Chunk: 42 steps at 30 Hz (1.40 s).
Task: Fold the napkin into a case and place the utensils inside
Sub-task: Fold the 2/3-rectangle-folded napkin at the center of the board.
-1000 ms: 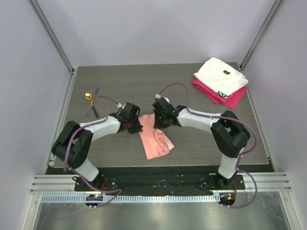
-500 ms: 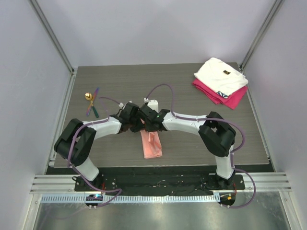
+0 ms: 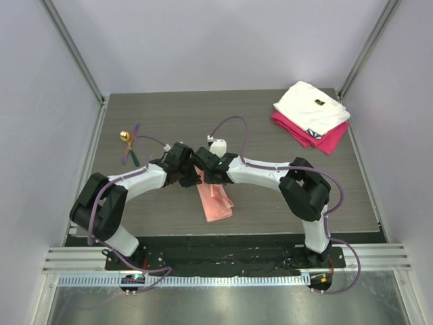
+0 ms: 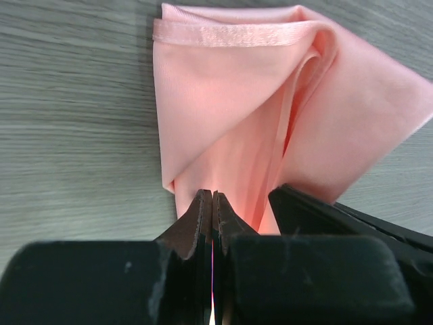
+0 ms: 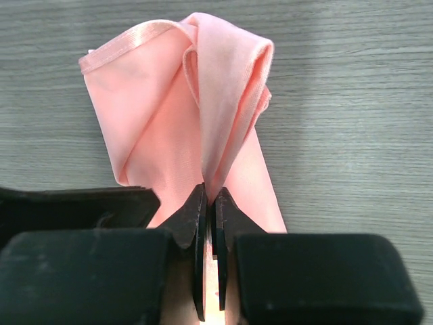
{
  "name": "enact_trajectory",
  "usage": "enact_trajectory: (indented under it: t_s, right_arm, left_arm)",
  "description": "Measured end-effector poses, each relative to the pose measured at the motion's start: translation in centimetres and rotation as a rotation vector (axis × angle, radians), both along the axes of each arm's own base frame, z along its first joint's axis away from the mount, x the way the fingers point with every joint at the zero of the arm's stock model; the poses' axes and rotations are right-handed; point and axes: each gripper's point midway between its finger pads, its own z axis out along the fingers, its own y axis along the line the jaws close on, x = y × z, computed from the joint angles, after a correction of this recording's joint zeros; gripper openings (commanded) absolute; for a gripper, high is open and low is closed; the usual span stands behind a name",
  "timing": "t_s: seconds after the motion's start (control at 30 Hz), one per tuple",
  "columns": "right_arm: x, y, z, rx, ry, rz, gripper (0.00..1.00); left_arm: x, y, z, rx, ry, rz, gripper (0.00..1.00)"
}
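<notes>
Since a second ago the right gripper (image 3: 203,173) has swung left across the grey wood-grain table (image 3: 169,115), carrying its pinched edge of the thin salmon-pink cloth napkin (image 3: 215,200) over the rest. The cloth has gone from a wide sheet to a narrow folded strip, and the two gripper heads now sit almost touching. Looks like the side fold of the case is nearly laid but not released yet. The left gripper (image 4: 212,198) is clamped tight on a thin cloth edge at the strip's far end, and the right jaws are likewise pinched closed on a bunched fold. The napkin trails from both tips toward the near edge, mid-table. The slim gold-bowled, purple- and green-handled utensils (image 3: 129,146) lie untouched, well apart to the left.
</notes>
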Motion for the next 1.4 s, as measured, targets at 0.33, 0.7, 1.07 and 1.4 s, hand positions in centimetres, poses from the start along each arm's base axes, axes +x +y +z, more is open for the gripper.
enact_trajectory:
  t_s: [0.33, 0.7, 1.07, 1.4]
  right_arm:
    - [0.1, 0.2, -0.8, -0.053, -0.013, -0.021, 0.02]
    - [0.2, 1.2, -1.1, -0.111, -0.029, -0.010, 0.04]
    - [0.1, 3.4, -0.6, -0.097, -0.041, 0.014, 0.08]
    - [-0.1, 4.3, -0.8, -0.070, -0.034, 0.070, 0.33]
  left_arm:
    - [1.8, 3.9, 1.7, 0.033, -0.037, 0.060, 0.00]
    - [3.1, 4.7, -1.2, 0.000, 0.013, 0.079, 0.00]
    - [3.5, 3.6, -1.2, -0.062, -0.012, 0.068, 0.00]
    - [3.4, 3.4, -1.2, -0.071, -0.013, 0.058, 0.00]
